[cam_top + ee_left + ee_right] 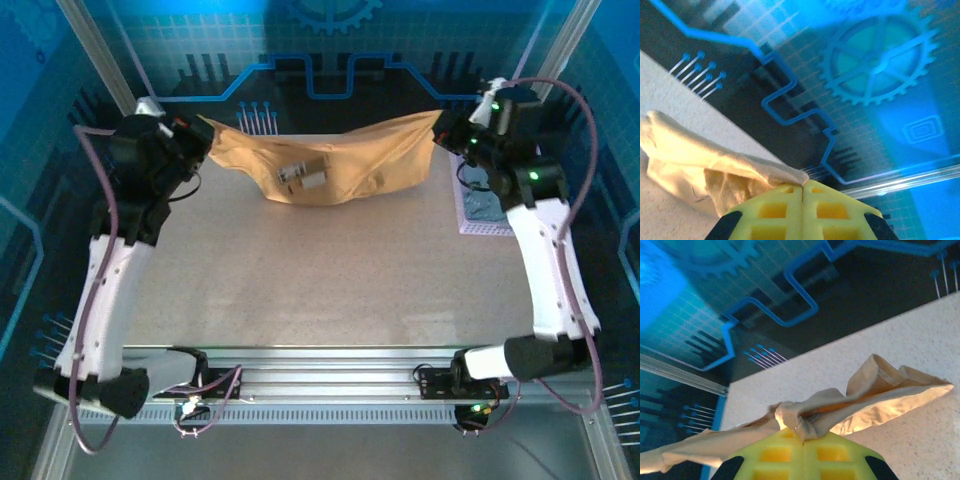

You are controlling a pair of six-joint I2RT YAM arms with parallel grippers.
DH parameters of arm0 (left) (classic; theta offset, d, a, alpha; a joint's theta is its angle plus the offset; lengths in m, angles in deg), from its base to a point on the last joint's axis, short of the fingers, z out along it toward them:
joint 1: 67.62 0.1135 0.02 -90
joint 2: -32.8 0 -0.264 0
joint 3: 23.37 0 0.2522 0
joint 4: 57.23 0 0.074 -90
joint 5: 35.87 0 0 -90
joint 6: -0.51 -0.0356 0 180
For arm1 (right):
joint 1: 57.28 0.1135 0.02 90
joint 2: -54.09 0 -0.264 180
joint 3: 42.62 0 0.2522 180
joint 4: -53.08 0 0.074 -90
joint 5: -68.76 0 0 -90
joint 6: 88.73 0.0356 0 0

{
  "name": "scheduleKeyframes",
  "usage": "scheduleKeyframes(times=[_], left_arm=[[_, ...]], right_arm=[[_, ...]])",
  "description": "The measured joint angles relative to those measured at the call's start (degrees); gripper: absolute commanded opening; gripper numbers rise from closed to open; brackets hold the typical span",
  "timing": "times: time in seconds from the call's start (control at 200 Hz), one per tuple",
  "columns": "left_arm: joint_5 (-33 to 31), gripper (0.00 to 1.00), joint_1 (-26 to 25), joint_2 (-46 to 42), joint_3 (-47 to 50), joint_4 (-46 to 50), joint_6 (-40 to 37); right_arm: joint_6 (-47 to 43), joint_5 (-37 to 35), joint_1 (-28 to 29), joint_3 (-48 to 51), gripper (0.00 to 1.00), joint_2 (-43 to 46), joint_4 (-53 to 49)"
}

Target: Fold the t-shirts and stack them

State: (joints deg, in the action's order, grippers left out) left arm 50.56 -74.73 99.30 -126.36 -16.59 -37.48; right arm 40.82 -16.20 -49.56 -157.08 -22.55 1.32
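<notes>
A tan t-shirt (335, 160) with a small white neck label hangs stretched between both grippers above the far part of the table. My left gripper (200, 135) is shut on its left edge; in the left wrist view the yellow fingers (785, 210) pinch a hem of the tan t-shirt (700, 160). My right gripper (445, 130) is shut on the right edge, and the right wrist view shows the tan t-shirt (865, 400) bunched at the yellow fingertips (830, 455). A pale grey-blue cloth (490, 208) lies in the basket at the right, behind the right arm.
A lavender mesh basket (468, 215) stands at the table's right edge, partly hidden by the right arm. The speckled table (330, 280) stretches bare from the shirt down to the metal rail (330, 365) at the near edge. A blue patterned wall stands behind.
</notes>
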Motion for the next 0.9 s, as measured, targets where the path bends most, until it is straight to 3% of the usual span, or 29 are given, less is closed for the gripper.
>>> scheduleKeyframes(times=[0.18, 0.355, 0.535, 0.77, 0.9], left_arm=[[-5.1, 0.0, 0.0, -8.0, -4.5, -0.4, -3.2], [-7.4, 0.0, 0.2, -3.3, -17.2, -1.3, -4.6], [-5.0, 0.0, 3.0, 11.3, -26.8, -2.8, -3.7], [6.9, 0.0, 10.1, 36.4, -39.2, -2.7, 0.7], [13.0, 0.0, 13.4, 44.4, -47.2, -2.9, 3.7]], right_arm=[[-0.4, 1.5, -2.1, 3.2, 0.0, 12.7, 2.2], [0.8, 3.7, -2.6, 1.4, 0.0, 13.4, 5.7], [3.3, 6.3, -2.9, -2.4, 0.0, 1.6, 9.2], [6.8, 11.2, -3.6, -12.3, 0.0, -19.6, 12.5], [8.5, 12.9, -4.2, -22.0, 0.0, -28.3, 13.2]])
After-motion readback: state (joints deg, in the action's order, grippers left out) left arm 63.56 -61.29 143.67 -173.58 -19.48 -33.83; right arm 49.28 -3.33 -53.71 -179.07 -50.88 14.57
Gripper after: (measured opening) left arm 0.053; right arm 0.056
